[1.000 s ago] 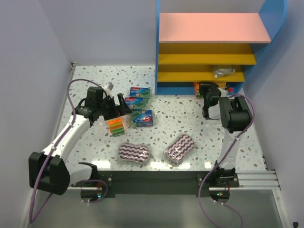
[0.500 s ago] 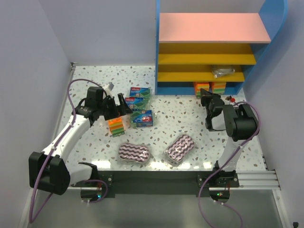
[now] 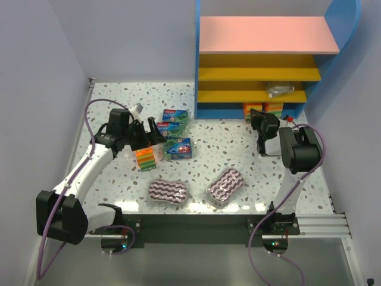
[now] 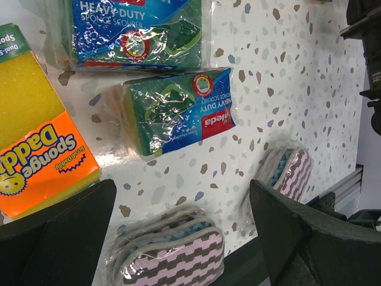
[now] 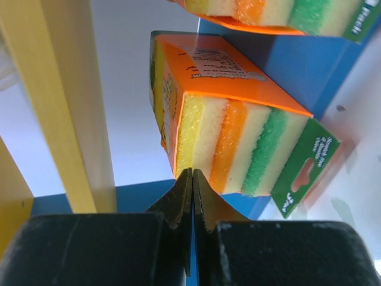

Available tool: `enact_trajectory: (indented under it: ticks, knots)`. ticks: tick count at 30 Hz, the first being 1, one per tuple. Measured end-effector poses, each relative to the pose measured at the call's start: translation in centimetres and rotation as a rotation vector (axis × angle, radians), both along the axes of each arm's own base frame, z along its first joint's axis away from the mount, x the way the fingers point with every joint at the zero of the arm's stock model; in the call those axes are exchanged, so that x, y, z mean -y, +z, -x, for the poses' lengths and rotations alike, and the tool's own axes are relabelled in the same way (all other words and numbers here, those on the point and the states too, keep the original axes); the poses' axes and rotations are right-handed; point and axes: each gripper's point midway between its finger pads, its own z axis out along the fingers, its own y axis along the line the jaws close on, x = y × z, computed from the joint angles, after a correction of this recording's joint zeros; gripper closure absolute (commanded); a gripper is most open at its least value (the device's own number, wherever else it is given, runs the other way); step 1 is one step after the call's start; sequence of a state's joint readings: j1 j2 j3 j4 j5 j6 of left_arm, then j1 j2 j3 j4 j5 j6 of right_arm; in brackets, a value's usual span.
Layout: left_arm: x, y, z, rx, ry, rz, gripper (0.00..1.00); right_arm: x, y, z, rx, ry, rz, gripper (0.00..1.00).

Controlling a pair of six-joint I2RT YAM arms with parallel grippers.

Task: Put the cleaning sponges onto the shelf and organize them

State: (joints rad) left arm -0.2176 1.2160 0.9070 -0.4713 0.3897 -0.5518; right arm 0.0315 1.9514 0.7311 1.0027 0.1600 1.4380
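Only the top view takes in the whole shelf, at 1 o'clock on the table. The shelf holds three packs. One grey scourer pack lies on the lowest yellow board. Two orange blocks stand side by side on the bottom level beneath it. The right gripper sits just in front of them, at their 6 o'clock.

Its wrist view shows what the top view cannot. The fingers are pressed together with nothing between them, and their tips point at the near block's striped end. I cannot tell if they touch it. The second block shows at that view's upper edge.

Six packs lie on the table, at 7 to 9 o'clock of the shelf. Three are green-blue packs, clustered together. A third orange block lies at their 7 o'clock. Two purple pads lie near the front edge.

The left gripper hangs over the third block. Its wrist view shows the jaws spread wide and empty, with the block at 9 o'clock.

That makes nine packs in all.
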Motion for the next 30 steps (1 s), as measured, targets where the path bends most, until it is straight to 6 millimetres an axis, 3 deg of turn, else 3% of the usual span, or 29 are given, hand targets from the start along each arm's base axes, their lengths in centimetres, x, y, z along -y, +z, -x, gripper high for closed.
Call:
enact_trajectory:
  ticks: [7,18,24,27,28,30]
  knots:
    - [0.0,0.0,0.0,0.000,0.000,0.000,0.00,-0.1,-0.5,-2.6,-0.010,0.002,0.007,1.00]
    - [0.0,0.0,0.0,0.002,-0.002,-0.004,0.00,0.1,-0.8,-4.7,-0.004,-0.003,0.006,1.00]
    - [-0.3,0.0,-0.1,0.008,0.001,-0.023,0.00,0.4,-0.8,-4.6,-0.004,-0.007,0.005,1.00]
    - [-0.8,0.3,-0.5,0.026,0.027,-0.043,0.00,0.1,-1.2,-3.2,-0.015,0.014,0.001,1.00]
    - [-1.1,0.5,-0.6,0.037,0.040,-0.052,0.00,0.0,-1.3,-2.5,-0.022,0.022,-0.001,0.86]
    - [-1.8,1.2,-0.8,0.068,0.076,-0.075,0.00,-0.6,-1.2,-1.1,-0.023,0.056,-0.007,0.71]
